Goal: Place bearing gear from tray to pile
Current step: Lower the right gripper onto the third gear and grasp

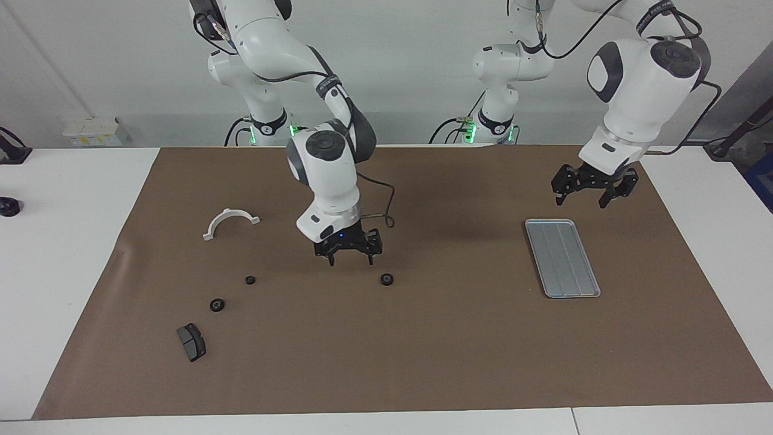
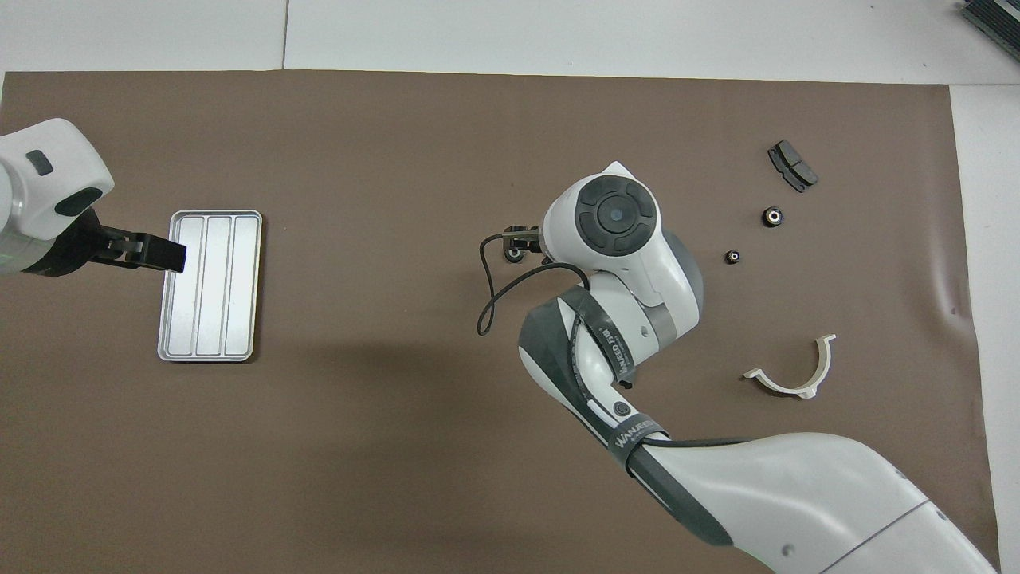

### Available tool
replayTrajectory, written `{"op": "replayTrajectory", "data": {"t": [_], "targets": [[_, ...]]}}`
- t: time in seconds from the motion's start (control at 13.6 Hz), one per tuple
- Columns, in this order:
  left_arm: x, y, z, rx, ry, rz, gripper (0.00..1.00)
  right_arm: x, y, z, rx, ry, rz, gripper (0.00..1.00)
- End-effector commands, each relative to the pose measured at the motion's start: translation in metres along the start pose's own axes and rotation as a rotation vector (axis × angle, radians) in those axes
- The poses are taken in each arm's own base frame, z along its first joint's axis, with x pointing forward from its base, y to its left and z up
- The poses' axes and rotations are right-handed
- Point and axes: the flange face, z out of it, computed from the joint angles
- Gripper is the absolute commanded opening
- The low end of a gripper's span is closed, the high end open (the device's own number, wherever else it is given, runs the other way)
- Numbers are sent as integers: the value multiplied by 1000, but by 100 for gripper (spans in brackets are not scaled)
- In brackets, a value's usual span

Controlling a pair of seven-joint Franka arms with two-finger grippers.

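1. Brown paper mat [image 1: 423,362] covers the table in the facing view. The right gripper [image 1: 349,246] hangs low over the mat, fingers spread and empty; a bearing gear [image 1: 387,279] lies on the mat just beside it, slightly farther from the robots and apart from the fingertips. Two smaller gears [image 1: 250,280] [image 1: 217,305] lie toward the right arm's end, near a dark brake pad [image 1: 191,342] and a white curved clip [image 1: 230,221]. The left gripper [image 1: 593,184] is raised with fingers apart, empty, nearer to the robots' side than the tray [image 1: 562,258], which seems to hold nothing.

2. Seen from overhead, the right gripper covers an edge of the central gear [image 2: 514,253], so contact there is hard to judge. The left gripper [image 2: 151,253] overlaps the tray's rim [image 2: 209,355].
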Motion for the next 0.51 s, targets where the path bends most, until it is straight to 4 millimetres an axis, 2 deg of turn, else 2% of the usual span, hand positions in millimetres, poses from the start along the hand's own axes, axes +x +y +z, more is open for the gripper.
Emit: {"op": "replayTrajectory", "data": {"t": [0.0,0.07,0.29,0.44], "targets": [[-4,3,-33,8,-28,12,100,8,-19,35,4,35,31,100],[-3,4,-36,4,-31,11,100,-2,-35,47,15,40,26,100],[-3,2,-36,4,-32,7,100,-2,-41,51,43,64,39,100],[-3,-4,-36,4,-23,-9,100,-5,-46,49,44,66,54,93]]}}
